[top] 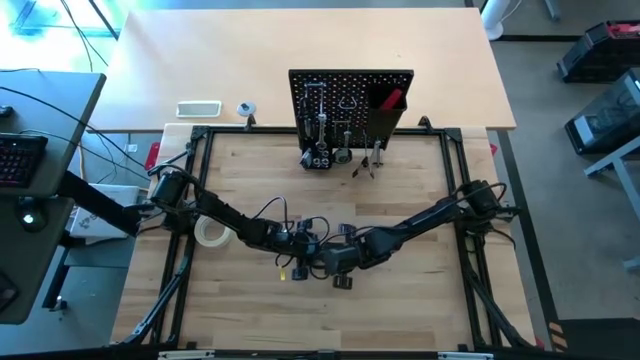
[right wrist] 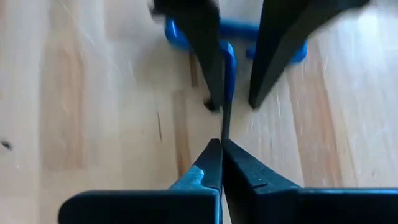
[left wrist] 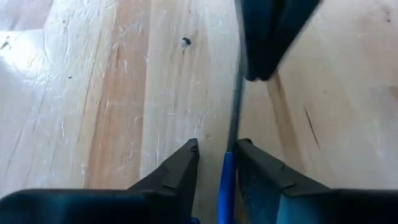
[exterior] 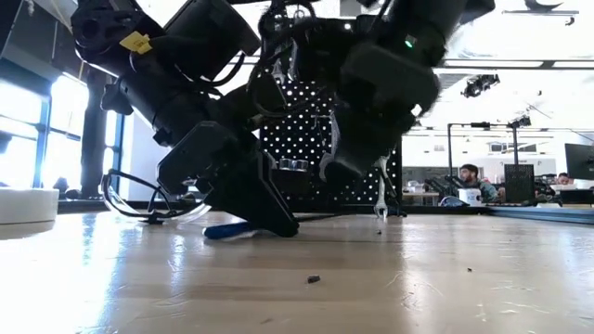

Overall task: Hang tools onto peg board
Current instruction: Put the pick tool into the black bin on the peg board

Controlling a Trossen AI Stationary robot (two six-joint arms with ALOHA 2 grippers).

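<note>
Mid-handover at centre frame: right gripper (right wrist: 220, 144) pinching hex key (right wrist: 225, 93) shaft, left gripper (left wrist: 217, 149) fingers spread around handle; next, left closing on handle and right letting go.

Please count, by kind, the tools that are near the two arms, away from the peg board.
Tape roll: 1
Glasses: 1
Blue-handled hex key: 1, its shaft pinched in the right hand, its handle between the open fingers of the left hand
Total: 3
</note>
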